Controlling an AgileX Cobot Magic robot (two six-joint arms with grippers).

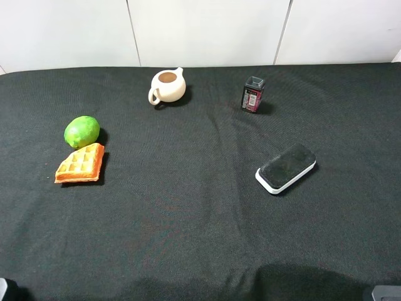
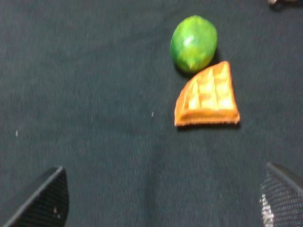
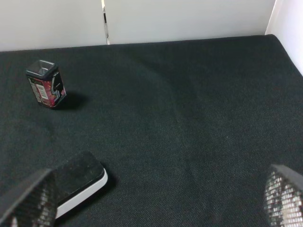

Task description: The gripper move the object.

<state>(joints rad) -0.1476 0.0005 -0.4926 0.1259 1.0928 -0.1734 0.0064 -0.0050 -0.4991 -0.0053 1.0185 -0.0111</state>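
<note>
Lime (image 1: 81,131) sat on the black cloth (image 1: 188,207) at the left side, touching or just beside the orange waffle piece (image 1: 81,163) in front of it. Left gripper (image 2: 161,198) hung above the cloth short of the lime, fingers (image 2: 45,198) wide apart, nothing between them. Right gripper (image 3: 156,198) had its fingers (image 3: 284,196) spread too, empty, near the black-and-white eraser (image 1: 286,168). Cream teapot (image 1: 167,86) and a small dark box (image 1: 253,94) stood farther back, well apart.
</note>
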